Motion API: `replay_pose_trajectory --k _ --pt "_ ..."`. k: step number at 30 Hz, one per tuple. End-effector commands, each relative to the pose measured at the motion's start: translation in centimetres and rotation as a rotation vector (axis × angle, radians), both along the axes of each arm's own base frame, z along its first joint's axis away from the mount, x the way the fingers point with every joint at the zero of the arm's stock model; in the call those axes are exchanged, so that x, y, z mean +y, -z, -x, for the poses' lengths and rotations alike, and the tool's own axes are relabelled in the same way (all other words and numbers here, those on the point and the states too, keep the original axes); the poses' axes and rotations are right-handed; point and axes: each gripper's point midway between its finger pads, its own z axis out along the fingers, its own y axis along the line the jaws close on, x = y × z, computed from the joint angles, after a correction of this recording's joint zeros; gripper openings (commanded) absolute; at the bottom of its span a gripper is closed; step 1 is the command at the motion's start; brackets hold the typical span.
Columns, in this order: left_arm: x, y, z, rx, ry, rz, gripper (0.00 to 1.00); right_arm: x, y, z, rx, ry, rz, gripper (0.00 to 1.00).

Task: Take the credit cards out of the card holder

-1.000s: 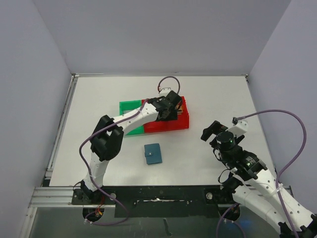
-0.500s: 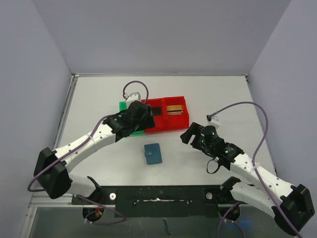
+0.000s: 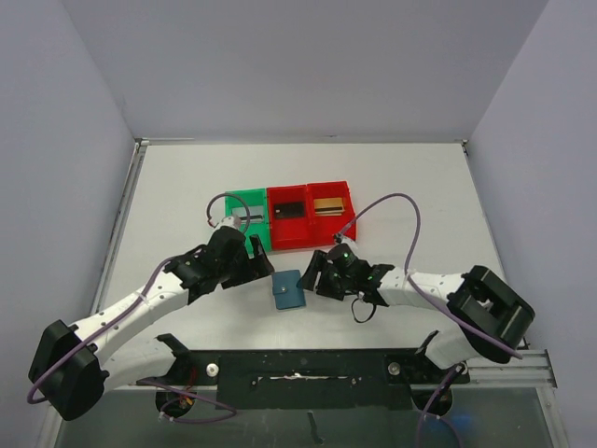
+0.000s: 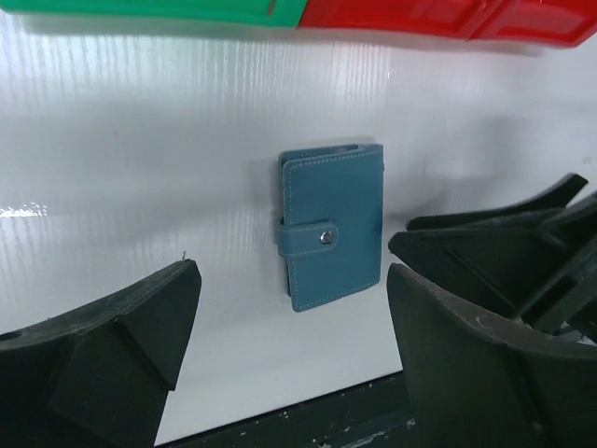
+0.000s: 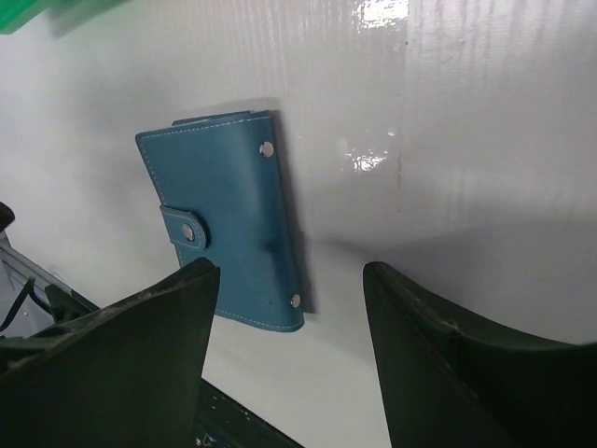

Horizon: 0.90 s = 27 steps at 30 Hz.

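1. The right arm has swung in toward the middle of the surface (image 3: 420,187). The left gripper (image 3: 262,263) and right gripper (image 3: 314,271) now flank the card holder (image 3: 288,289).
2. Card holder: lies flat on the surface, just on the near side of the red bins (image 3: 284,245). It is folded shut, snap strap (image 4: 303,238) fastened.
3. Step, as I read it: closing in for a grasp, no card coming out yet. The next move calls for one gripper to pin the holder while the other frees the strap.
4. Left gripper: jaws wide apart, empty. The holder lies ahead of the gap, untouched.
5. Right gripper: jaws apart, nothing between them. The holder sits just beside one finger; contact cannot be told.
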Motion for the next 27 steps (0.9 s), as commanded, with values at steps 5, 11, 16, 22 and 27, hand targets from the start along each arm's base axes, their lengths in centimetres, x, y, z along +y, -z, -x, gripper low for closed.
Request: replay_pose_trajectory --k 5,11,16,22,27 --pt "-2.7 -0.7 -0.3 -0.029 0.059 0.145 0.72 3.9 -0.4 -1.4 -0.014 -0.017 -0.08 0.59" --pt "-4.1 4.0 -0.2 0.059 0.036 0.09 0.56 2.6 1.9 -0.2 0.027 -0.096 -0.022 0.54" --pt "-6.8 5.8 1.1 0.095 0.048 0.106 0.44 2.7 1.4 0.9 0.015 -0.14 -0.136 0.39" --pt "-6.9 7.9 2.4 0.154 0.049 0.049 0.29 4.3 -1.5 0.4 -0.079 -0.177 -0.292 0.28" --pt "-7.4 7.5 2.6 0.139 0.091 0.05 0.27 5.5 -2.7 0.0 -0.099 -0.208 -0.343 0.3"
